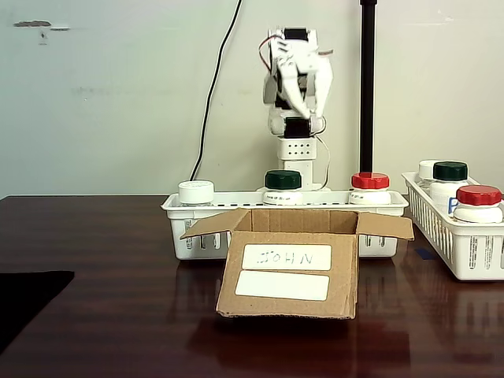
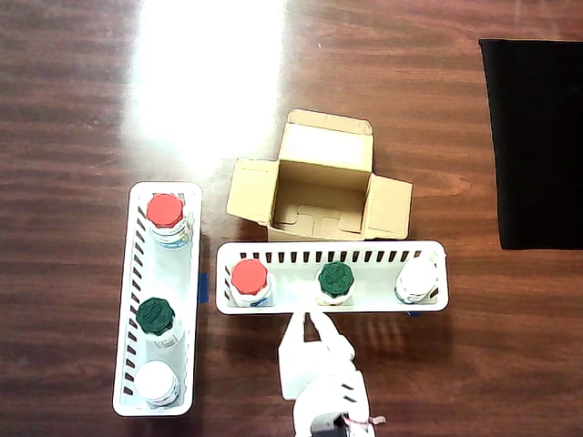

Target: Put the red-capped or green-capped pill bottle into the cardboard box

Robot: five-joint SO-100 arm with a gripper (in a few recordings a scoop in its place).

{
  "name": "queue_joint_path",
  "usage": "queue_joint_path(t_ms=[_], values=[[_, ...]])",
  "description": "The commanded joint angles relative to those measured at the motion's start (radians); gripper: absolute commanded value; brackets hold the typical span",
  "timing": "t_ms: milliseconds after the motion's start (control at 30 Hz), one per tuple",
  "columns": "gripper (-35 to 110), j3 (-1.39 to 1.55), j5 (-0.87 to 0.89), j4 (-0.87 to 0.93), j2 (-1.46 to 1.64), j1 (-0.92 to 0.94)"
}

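- The tabletop point(image 1: 94, 315) was dark shiny wood, with a pale wall point(image 1: 118, 94) behind it and a bright patch of light on the wood in the overhead view.
- In the fixed view, from left to right, a black mat point(image 1: 24, 303) lay at the edge, then came a long white basket point(image 1: 185, 224), and another white basket point(image 1: 472, 252) stood at the far right.
- The cardboard box point(image 1: 287, 272) sat open just in front of the long basket, its labels facing the fixed view.
- The overhead view showed the box was empty inside; the fixed view could not see in.
- The long basket held a white-capped bottle point(image 1: 196, 191), a green-capped pill bottle point(image 1: 283, 185) and a red-capped pill bottle point(image 1: 370, 187).
- The white arm point(image 1: 296, 87) stood behind the basket beside a black pole point(image 1: 367, 87).
- The fingers point(image 2: 305, 328) pointed toward the green-capped bottle, holding nothing; they were nearly closed.
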Motion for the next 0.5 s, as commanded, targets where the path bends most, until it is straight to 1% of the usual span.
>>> queue_joint_path(t_ms=[0, 100, 267, 367, 467], values=[[26, -0.155, -0.031, -0.087, -0.153, -0.084], [44, -0.262, -0.035, -0.123, -0.287, -0.132], [66, -0.445, -0.06, -0.215, -0.518, -0.245], [74, -0.52, -0.064, -0.305, -0.644, -0.298], [77, -0.572, -0.064, -0.417, -0.764, -0.337]])
